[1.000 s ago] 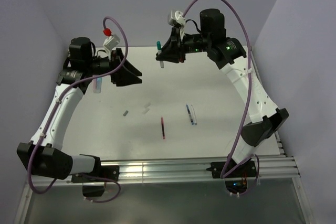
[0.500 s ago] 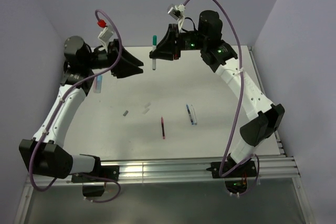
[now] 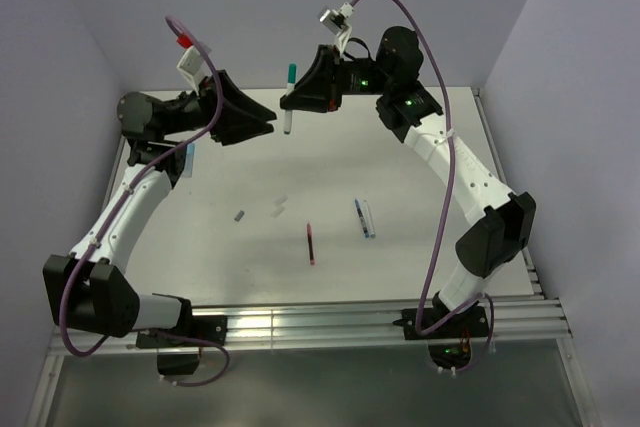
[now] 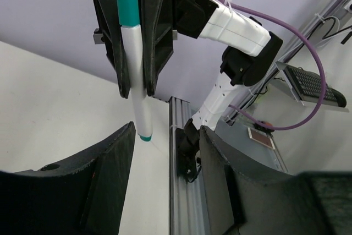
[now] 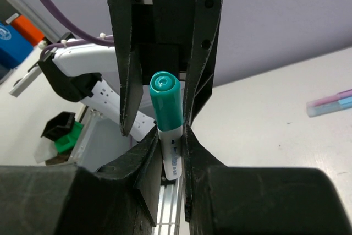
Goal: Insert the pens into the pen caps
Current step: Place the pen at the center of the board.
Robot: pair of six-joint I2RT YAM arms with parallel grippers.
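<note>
the left tool (image 3: 266,120) hangs above the far left of the worktop (image 3: 420,177), its jaws wide apart with nothing between them. its fingers (image 4: 110,174) frame the bottom of its own wrist view. below its arm, near the worktop's left edge, lie pale pink and light blue pieces (image 3: 188,159), partly hidden. further right, towards the middle, sit a small grey cap (image 3: 240,215) and, near it, two white caps (image 3: 278,212). above the far part of the worktop a white pen (image 3: 287,119) hangs upright in the air, its teal end up and a small teal tip down. it is just right of the left tool's fingertips and apart from them. a red pen (image 3: 310,244) lies near the middle of the worktop. a dark blue pen (image 3: 361,217) lies to its right with a pale stick alongside. the right tool (image 3: 297,99) is closed narrowly on the white pen's barrel, just below the teal part.
</note>
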